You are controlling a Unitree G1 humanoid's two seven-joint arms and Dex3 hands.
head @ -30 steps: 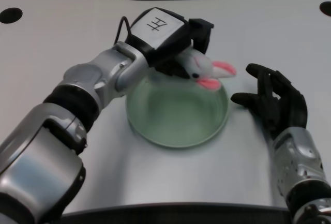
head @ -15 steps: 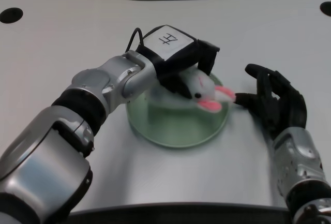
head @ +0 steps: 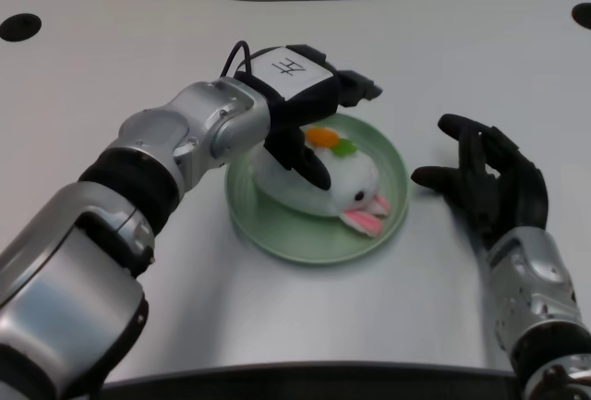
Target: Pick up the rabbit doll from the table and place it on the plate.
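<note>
The white rabbit doll (head: 348, 181) lies on its side in the pale green plate (head: 273, 227) at the table's middle. Its pink ears point toward the plate's near right rim, and an orange and green carrot patch (head: 325, 136) shows on its top. My left hand (head: 301, 106) hovers over the plate's far left part with its fingers spread apart. One black finger (head: 307, 163) still lies against the doll's left side, while the others stretch out past the plate's far rim. Nothing is clasped in the hand.
My right hand (head: 489, 181) rests on the table just right of the plate, fingers loosely spread. Two dark round holes (head: 18, 26) (head: 582, 14) sit at the table's far corners. The table's front edge (head: 305, 374) runs along the bottom.
The left hand lowered the doll into the plate, then opened and stayed over the plate. The doll has dropped from the grip and now lies on the plate.
</note>
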